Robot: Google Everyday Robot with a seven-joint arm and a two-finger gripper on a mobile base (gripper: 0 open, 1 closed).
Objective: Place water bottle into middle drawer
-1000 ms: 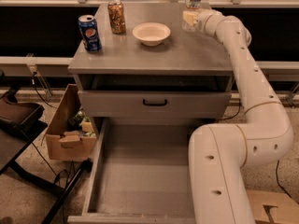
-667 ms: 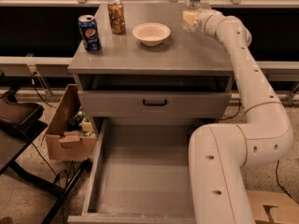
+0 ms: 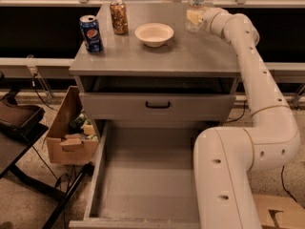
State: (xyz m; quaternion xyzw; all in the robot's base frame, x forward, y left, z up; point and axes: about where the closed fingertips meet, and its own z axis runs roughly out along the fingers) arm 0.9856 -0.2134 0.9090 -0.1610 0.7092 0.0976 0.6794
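Note:
The water bottle (image 3: pixel 195 4) is a small clear bottle with a pale label. It stands upright at the far right corner of the grey cabinet top (image 3: pixel 157 56). My gripper (image 3: pixel 194 17) is at the bottle's lower half, its pale tip overlapping the bottle, at the end of the white arm (image 3: pixel 257 80) that reaches over the cabinet's right side. The middle drawer (image 3: pixel 143 185) is a wide grey box pulled fully out at the bottom, below and in front of the cabinet. Nothing lies on its floor.
A blue Pepsi can (image 3: pixel 91 33), a gold-brown can (image 3: pixel 118 17) and a white bowl (image 3: pixel 154 34) stand on the cabinet top. A shallower drawer front with a black handle (image 3: pixel 157 105) sits above the open drawer. A cardboard box (image 3: pixel 71 132) stands on the floor at the left.

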